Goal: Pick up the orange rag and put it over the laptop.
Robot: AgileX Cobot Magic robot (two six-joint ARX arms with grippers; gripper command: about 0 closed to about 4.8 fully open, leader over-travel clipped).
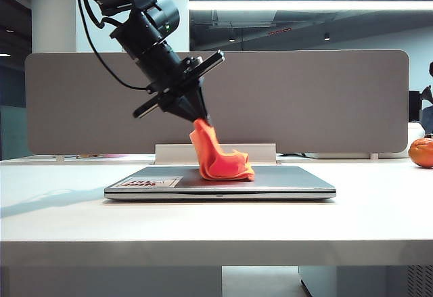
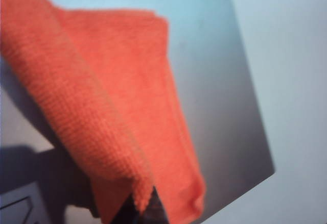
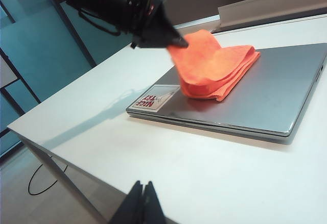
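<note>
Both hands shut: left hand point(image 1: 201, 117) pinching orange rag point(image 1: 220, 158) on laptop point(image 1: 284, 182)

rag point(image 1: 220, 162) on laptop point(image 1: 284, 178), laptop on table point(image 1: 203, 222)

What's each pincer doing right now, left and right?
Left pincer: shut on the orange rag, over the laptop.
Right pincer: shut, empty, off the table's near edge.

One orange rag point(image 1: 220, 158), one laptop point(image 1: 284, 183), one orange ball point(image 1: 421, 152), two end effectors: left point(image 1: 201, 119), right point(image 3: 142, 203).
</note>
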